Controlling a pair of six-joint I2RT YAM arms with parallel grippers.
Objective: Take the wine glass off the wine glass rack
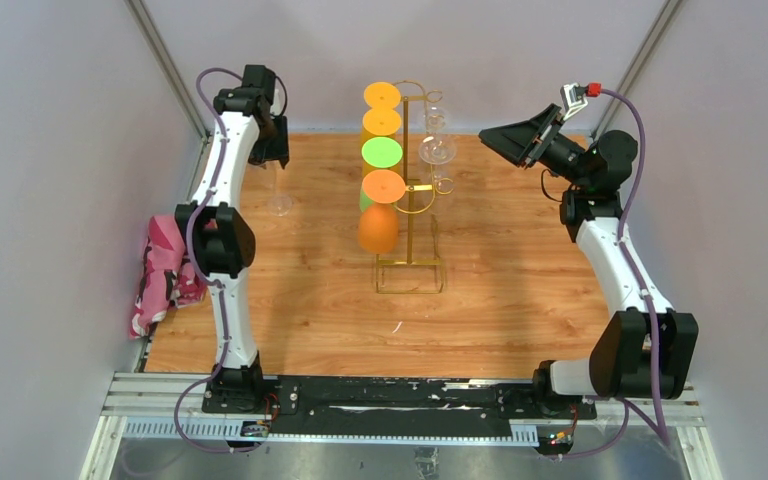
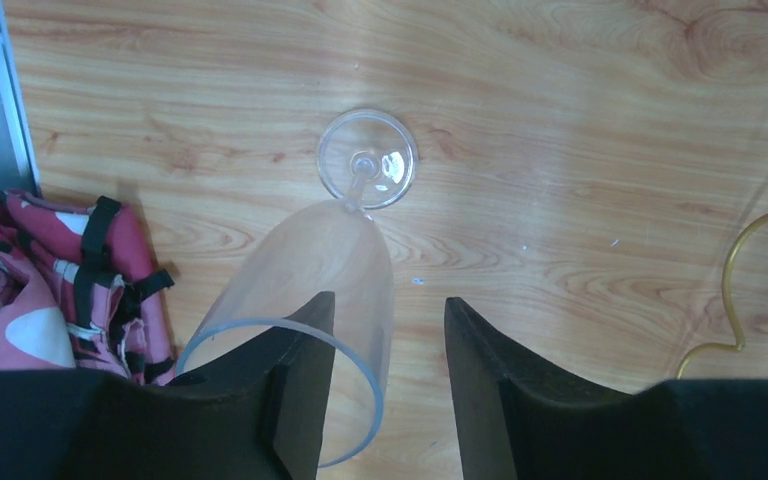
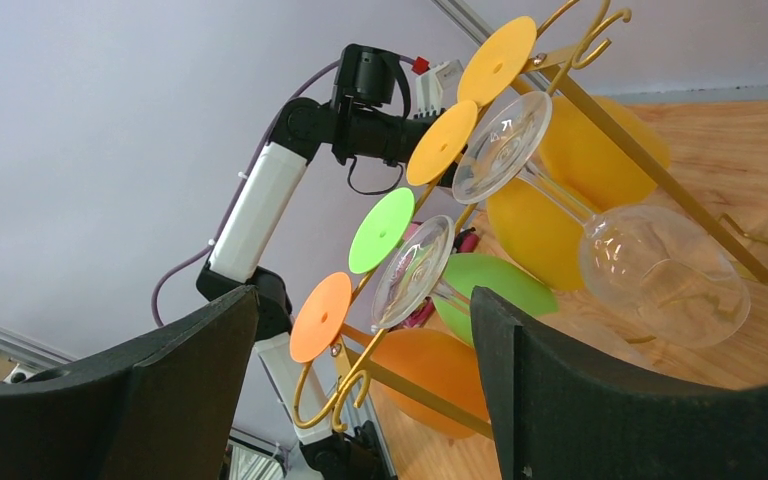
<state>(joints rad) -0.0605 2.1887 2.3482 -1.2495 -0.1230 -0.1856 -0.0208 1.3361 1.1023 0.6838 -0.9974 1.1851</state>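
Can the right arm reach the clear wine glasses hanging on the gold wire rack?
Probably yes: the open right gripper faces the clear wine glasses on the gold wire rack, with nothing between them.

Rack (image 3: 415, 387): gold wire throughout.

Coloured glasses (image 1: 381, 152), hung left of the rack post: opaque. Feet, far to near, are amber, yellow, green, orange. Bowls are yellow, green and orange.

Hung clear glasses (image 1: 437, 148), right of the post: colourless and transparent.

Standing glass (image 2: 305, 270), left of the rack: clear, with a faint blue tint at the rim.

Tabletop (image 1: 520, 290): light brown wood grain with darker knots.

Cloth (image 1: 160, 275), far left of the rack: pink-red with white shapes and black straps.

Left arm (image 1: 222, 170) and right arm (image 1: 615, 270): white links and black joints. Cables (image 1: 640, 130): purple. Jaws: black.

Walls (image 1: 50, 150): pale grey.
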